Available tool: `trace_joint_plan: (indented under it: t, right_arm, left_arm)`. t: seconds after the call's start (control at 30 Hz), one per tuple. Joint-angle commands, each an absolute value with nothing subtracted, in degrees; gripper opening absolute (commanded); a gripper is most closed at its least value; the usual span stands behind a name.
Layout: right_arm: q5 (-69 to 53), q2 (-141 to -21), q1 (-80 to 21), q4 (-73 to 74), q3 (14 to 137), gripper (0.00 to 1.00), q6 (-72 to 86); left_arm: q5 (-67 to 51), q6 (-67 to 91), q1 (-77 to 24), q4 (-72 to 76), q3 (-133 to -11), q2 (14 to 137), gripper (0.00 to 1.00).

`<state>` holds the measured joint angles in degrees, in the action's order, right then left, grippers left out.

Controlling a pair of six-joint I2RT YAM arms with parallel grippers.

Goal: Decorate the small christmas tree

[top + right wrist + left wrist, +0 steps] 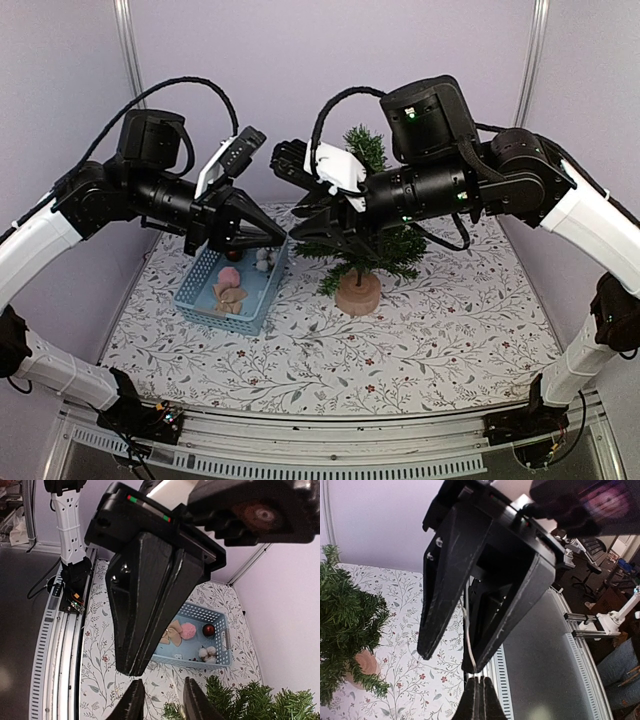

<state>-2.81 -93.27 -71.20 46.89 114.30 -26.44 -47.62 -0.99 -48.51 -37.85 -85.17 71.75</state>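
Above the middle of the tabletop (430, 330), the left hand (478, 692) and the right hand (162, 685) meet tip to tip in the air; the left hand is closed, its two fingers pressed flat together; a thin white strand (468, 640) runs up from their tips towards the right hand, though I cannot tell what it is or whether it is pinched; the right hand is open part way, with a clear gap between its fingers and the printed tabletop and some green branch tips showing through it; the point of the left hand hangs just in front of that gap, and whether the two touch I cannot tell; below the left hand sits a light blue basket (196, 286), holding a pink pompom (188, 630), a dark red ball (208, 630), white cotton tufts (207, 652) and a tan piece (172, 634); the small christmas tree (397, 252) stands upright near the basket on its right, apart from it, its round tan base on the tabletop; the right arm crosses in front of its middle in the top view, its crown rises behind that arm, and its lower branch tips show just beside the right hand's fingers in the right wrist view; pale lilac walls (300, 50) close off the far side.
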Motion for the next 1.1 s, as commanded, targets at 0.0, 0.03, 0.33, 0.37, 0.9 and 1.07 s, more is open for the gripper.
trace_joint_plan:
  t: [0.0,0.03,0.33,0.37,0.9,1.07]
  right_arm:
    - [-0.9,-92.7,-71.4,49.1,114.0,0.22,-27.3]
    - [-0.6,-92.5,-71.4,49.0,114.0,0.18,-27.1]
    - [-0.3,-88.2,-70.2,43.8,110.9,0.0,-20.4]
    - [-0.3,-87.8,-69.4,42.9,110.6,0.0,-19.1]
    - [4.8,-78.4,-63.5,26.9,110.3,0.0,-8.1]
    - [4.6,-78.0,-63.5,24.8,111.7,0.0,-7.9]
  left_arm:
    - [-48.4,-0.2,-49.4,-34.5,-85.2,70.9,0.0]
    - [-47.9,0.4,-49.3,-33.8,-84.9,70.5,0.0]
    - [-31.4,2.9,-48.8,-24.0,-79.6,64.7,0.27]
    - [-28.5,3.4,-48.8,-22.5,-78.2,63.3,0.35]
    - [4.3,10.5,-38.7,-27.8,-51.8,46.8,0.67]
    - [-2.9,8.2,-38.7,-19.7,-40.7,46.6,0.65]
